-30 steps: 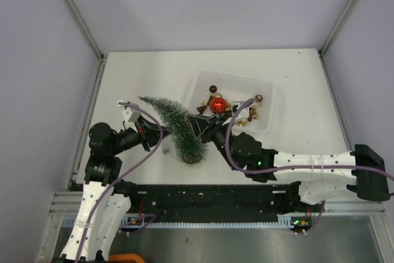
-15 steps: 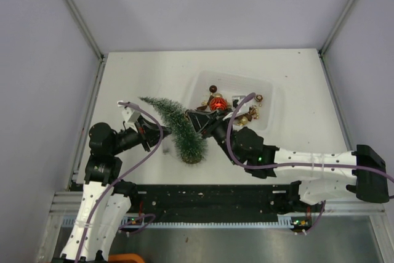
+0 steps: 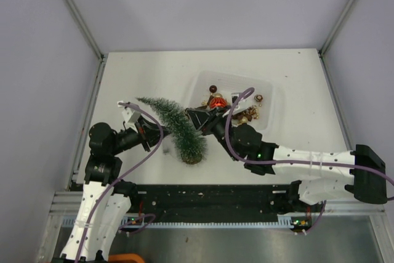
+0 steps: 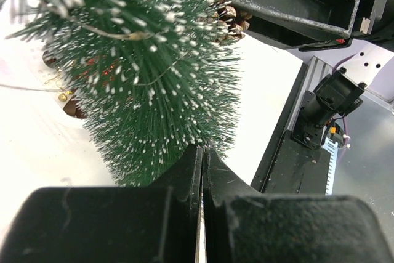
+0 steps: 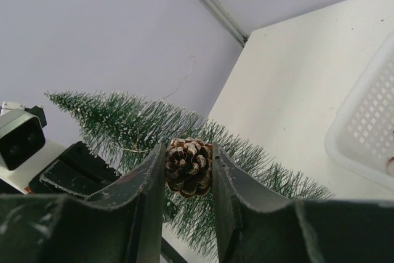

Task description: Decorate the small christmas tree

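The small christmas tree (image 3: pixel 175 127) leans on the table with its tip to the far left and its brown base (image 3: pixel 192 157) near the front; its frosted bristles fill the left wrist view (image 4: pixel 154 78). My left gripper (image 4: pixel 202 149) is shut, its tips pressed into the tree's lower bristles from the left (image 3: pixel 154 135). My right gripper (image 5: pixel 189 152) is shut on a brown pinecone (image 5: pixel 189 167) and holds it against the tree's right side (image 3: pixel 198 117). The pinecone (image 4: pixel 225 16) also shows beside the bristles in the left wrist view.
A white tray (image 3: pixel 266 87) behind the right arm holds a red bauble (image 3: pixel 217 103) and several small gold and brown ornaments (image 3: pixel 249 112). Grey walls enclose the table. The black rail (image 3: pixel 203 198) runs along the near edge.
My right gripper has carried the pinecone a little farther from the near edge, along the tree's right side. The left gripper and the tree have barely moved.
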Robot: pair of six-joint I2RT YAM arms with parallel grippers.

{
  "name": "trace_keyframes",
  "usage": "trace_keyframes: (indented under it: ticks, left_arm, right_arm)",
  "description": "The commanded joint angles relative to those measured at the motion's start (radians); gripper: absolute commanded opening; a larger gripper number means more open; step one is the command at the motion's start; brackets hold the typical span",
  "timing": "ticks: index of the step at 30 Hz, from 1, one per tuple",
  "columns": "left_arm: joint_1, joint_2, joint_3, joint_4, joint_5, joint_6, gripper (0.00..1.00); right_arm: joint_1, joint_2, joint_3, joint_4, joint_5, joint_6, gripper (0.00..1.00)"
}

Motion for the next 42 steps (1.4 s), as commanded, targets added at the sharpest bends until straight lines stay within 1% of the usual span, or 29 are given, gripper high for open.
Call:
trace_keyframes:
  ticks: [1, 6, 12, 19, 26, 32, 34, 38, 42]
  left_arm:
    - [-0.005, -0.005, 0.008, 0.018, 0.016, 0.021, 0.0]
    - [-0.005, -0.004, 0.008, 0.019, 0.015, 0.024, 0.0]
    - [-0.005, -0.004, 0.005, 0.028, 0.013, 0.023, 0.0]
    - [-0.005, -0.005, -0.008, 0.039, 0.013, 0.015, 0.0]
    - [-0.005, -0.01, -0.011, 0.041, 0.015, 0.012, 0.0]
    - [-0.005, -0.011, -0.018, 0.047, 0.013, 0.014, 0.0]
    - [-0.005, -0.011, -0.018, 0.047, 0.015, 0.015, 0.0]
    - [-0.005, -0.014, -0.024, 0.045, 0.015, 0.018, 0.0]
    - [-0.005, -0.019, -0.031, 0.047, 0.013, 0.017, 0.0]
  right_arm:
    - [-0.007, 0.009, 0.03, 0.007, -0.034, 0.059, 0.0]
    - [-0.009, 0.006, -0.005, -0.004, -0.044, 0.103, 0.0]
    - [-0.009, -0.031, -0.059, -0.033, -0.028, 0.142, 0.0]
    - [-0.009, -0.08, -0.123, -0.03, -0.013, 0.16, 0.0]
    - [-0.009, -0.056, -0.111, 0.026, -0.047, 0.148, 0.0]
    - [-0.007, 0.016, -0.043, 0.066, -0.105, 0.146, 0.01]
    - [-0.007, 0.021, -0.037, 0.059, -0.106, 0.148, 0.06]
    - [-0.007, -0.016, -0.086, 0.024, -0.071, 0.171, 0.22]
    - [-0.007, -0.079, -0.137, -0.018, -0.041, 0.183, 0.35]
